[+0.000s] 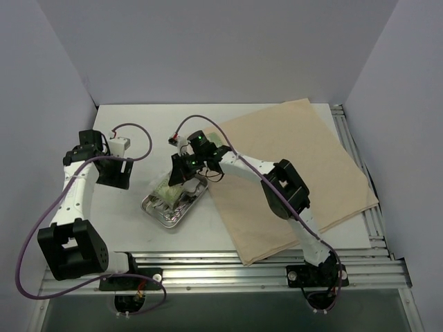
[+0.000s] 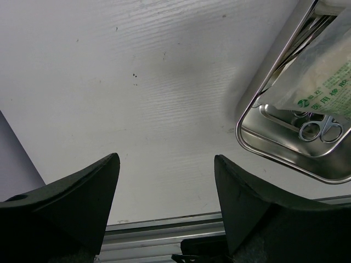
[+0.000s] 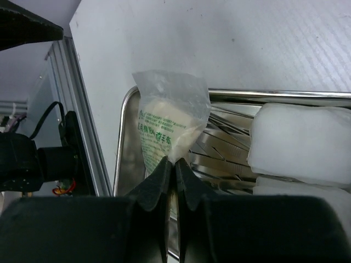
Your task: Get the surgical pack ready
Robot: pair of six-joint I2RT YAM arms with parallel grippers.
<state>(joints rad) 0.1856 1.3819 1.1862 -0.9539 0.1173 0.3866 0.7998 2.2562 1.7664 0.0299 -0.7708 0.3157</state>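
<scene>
The step in hand looks like loading the steel tray [image 1: 154, 209], which sits left of centre in the top view, on the white surface [image 1: 138, 117] just beside the left edge of the tan cloth [image 1: 297, 173]. The right arm's fingers [image 3: 156, 186] are clenched on the lower edge of a clear packet with green print [image 3: 170, 118] and hold it over the tray's near end. The pictures do not settle whether the packet is going in or coming out, though going in fits the task better. In the right wrist view the packet stands roughly upright, its long axis running bottom to top and its free end tipped toward the upper left. The tray's long axis runs from lower left to upper right in the top view. White gauze [image 3: 301, 137] lies in its right part in the right wrist view, and scissors [image 2: 321, 130] rest on its floor. The left arm's fingers [image 2: 82, 192] are spread apart and empty over bare surface at the left of the top view. The next move probably calls for lowering the packet flat among the contents before letting go. The tray would then need to go onto the cloth.
</scene>
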